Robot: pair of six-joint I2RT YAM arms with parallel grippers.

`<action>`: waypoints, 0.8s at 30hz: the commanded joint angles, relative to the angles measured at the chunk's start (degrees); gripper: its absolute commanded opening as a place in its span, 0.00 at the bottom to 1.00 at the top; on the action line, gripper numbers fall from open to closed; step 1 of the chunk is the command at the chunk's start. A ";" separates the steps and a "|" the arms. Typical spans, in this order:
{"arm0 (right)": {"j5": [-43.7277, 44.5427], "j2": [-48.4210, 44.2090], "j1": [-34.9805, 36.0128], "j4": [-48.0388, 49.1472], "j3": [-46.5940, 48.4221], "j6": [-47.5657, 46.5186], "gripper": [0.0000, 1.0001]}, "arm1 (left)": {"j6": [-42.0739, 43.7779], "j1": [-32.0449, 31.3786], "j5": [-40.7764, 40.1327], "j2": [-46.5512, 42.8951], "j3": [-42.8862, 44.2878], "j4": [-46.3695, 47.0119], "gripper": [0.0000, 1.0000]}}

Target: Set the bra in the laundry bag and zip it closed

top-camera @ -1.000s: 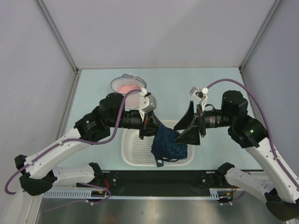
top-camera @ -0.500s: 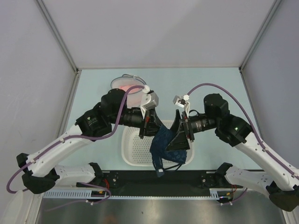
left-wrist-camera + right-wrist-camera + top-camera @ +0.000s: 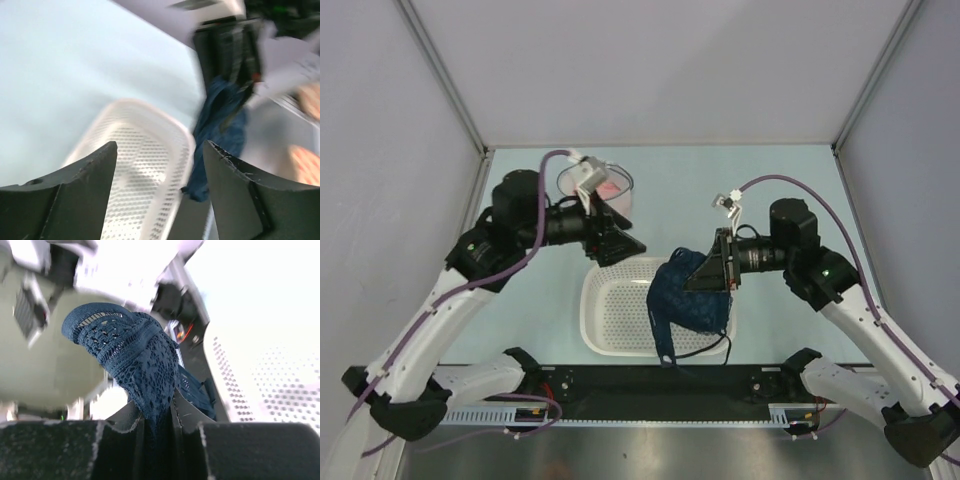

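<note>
We see the left jaws, shut at the navy lace bra point(image 3: 685, 300) a second ago, now apart and empty, drawn back toward the laundry bag point(image 3: 618, 188) at the rear left of the worktop point(image 3: 740, 190). The right jaws, wide before, are clamped on the bra's upper edge. It hangs over the right side of the white perforated basket point(image 3: 615, 315).
</note>
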 commanded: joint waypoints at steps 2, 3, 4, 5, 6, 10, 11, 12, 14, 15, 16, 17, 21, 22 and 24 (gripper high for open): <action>-3.16 -2.93 -7.44 3.48 1.02 6.38 0.13 | 0.39 5.12 -13.96 -11.98 -4.95 -1.24 0.78; -3.07 -3.20 -8.85 5.49 1.20 7.96 0.13 | -0.30 5.21 -14.05 -13.58 -6.81 0.70 0.78; -3.07 -3.29 -9.56 6.99 1.28 9.55 0.13 | -1.27 5.21 -13.97 -14.99 -10.57 5.24 0.78; -2.81 -3.29 -10.09 8.40 1.37 12.61 0.13 | -4.15 5.21 -13.36 -18.22 -12.61 7.99 0.79; -2.20 -3.29 -11.05 11.11 1.46 14.29 0.13 | -6.27 5.21 -12.05 -19.73 -14.80 10.97 0.80; -0.61 -2.94 -13.16 21.13 0.50 25.01 0.12 | -18.04 5.12 -10.44 -26.77 -27.45 30.46 0.86; 0.00 -2.94 -13.43 23.07 -0.46 27.12 0.12 | -22.24 5.21 -11.06 -27.56 -28.79 32.17 0.87; 0.18 -2.85 -13.43 29.96 -1.26 32.19 0.12 | -24.55 5.21 -12.11 -28.87 -29.93 34.27 0.89; 0.44 -2.85 -13.52 36.24 -2.93 36.09 0.12 | -32.54 5.21 -13.70 -28.63 -32.13 37.89 0.90; 0.97 -2.85 -13.43 41.06 -4.59 38.89 0.12 | -35.09 5.21 -14.22 -27.41 -32.14 37.98 0.90; 1.23 -2.67 -13.52 42.93 -5.30 40.05 0.12 | -39.12 5.21 -14.58 -26.35 -30.49 35.46 0.90; 1.85 -2.41 -13.52 46.17 -6.09 41.19 0.12 | -40.64 5.21 -14.32 -25.29 -29.16 33.87 0.89; 1.94 -1.18 -13.52 53.31 -8.91 45.16 0.12 | -49.25 5.21 -9.51 -20.02 -24.06 29.02 0.91; 1.68 -0.83 -13.52 53.24 -8.65 44.90 0.12 | -51.96 5.47 -4.44 -18.01 -23.62 29.89 0.92; 0.19 0.40 -13.69 53.15 -7.95 44.54 0.12 | -52.87 6.96 4.01 -15.19 -21.95 32.08 0.94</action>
